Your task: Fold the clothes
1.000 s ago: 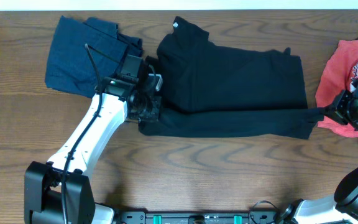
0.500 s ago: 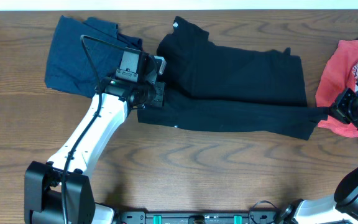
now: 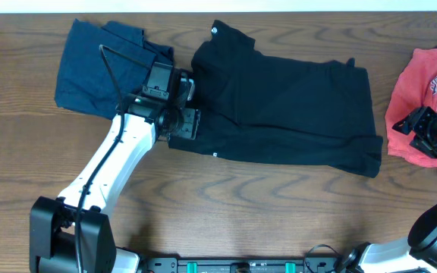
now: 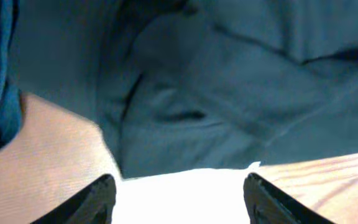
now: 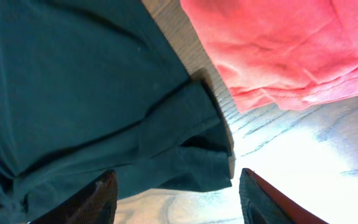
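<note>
The black T-shirt (image 3: 287,106) lies folded lengthwise in the middle of the table, a small white tag (image 3: 214,155) at its front edge. My left gripper (image 3: 190,121) hovers at the shirt's left end, open, nothing between its fingers. In the left wrist view the shirt's hem (image 4: 229,93) lies just ahead of that gripper (image 4: 179,199). My right gripper (image 3: 405,130) stands open just off the shirt's right corner, over the coral-red T-shirt's edge. In the right wrist view the black corner (image 5: 191,162) lies ahead of this gripper (image 5: 178,199), apart from both fingers.
A navy garment (image 3: 89,68) lies crumpled at the back left, partly beneath the left arm's wrist. The coral-red lettered T-shirt (image 3: 423,83) lies at the far right, showing in the right wrist view too (image 5: 278,50). Bare wood table (image 3: 264,205) runs along the front.
Both grippers have opened and let go of the black T-shirt's lower edge. The stretched edge has dropped flat, and its right corner has slid left, away from the right gripper.
</note>
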Action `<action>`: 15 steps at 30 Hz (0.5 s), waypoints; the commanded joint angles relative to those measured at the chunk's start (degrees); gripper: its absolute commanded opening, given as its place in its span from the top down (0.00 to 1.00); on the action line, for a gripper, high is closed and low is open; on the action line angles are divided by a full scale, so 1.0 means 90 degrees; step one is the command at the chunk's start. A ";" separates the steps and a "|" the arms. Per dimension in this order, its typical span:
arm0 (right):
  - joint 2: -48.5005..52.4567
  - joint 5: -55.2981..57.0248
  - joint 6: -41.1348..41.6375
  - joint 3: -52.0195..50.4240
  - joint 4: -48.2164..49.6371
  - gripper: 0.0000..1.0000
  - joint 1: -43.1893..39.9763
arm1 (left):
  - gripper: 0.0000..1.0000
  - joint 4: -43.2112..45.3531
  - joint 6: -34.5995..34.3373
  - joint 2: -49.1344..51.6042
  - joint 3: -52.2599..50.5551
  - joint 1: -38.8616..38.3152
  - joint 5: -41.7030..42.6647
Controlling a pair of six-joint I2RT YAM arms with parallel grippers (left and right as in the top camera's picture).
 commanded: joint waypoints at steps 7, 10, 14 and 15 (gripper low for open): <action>-0.0121 0.0641 0.0333 -0.0957 0.0430 0.40 0.0032 | 0.28 -0.0763 0.0022 -0.0068 -0.0109 0.0066 -0.0401; -0.0121 -0.0228 0.0444 -0.1751 0.1647 0.48 0.0034 | 0.27 -0.0641 0.0022 -0.0068 -0.0330 0.0066 -0.0398; -0.0121 -0.0651 0.0697 -0.2470 0.2858 0.54 0.0104 | 0.26 -0.0559 0.0019 -0.0066 -0.0549 0.0066 -0.0396; -0.0121 -0.0682 0.0726 -0.2567 0.3028 0.55 0.0107 | 0.26 -0.0559 0.0019 -0.0066 -0.0568 0.0066 -0.0393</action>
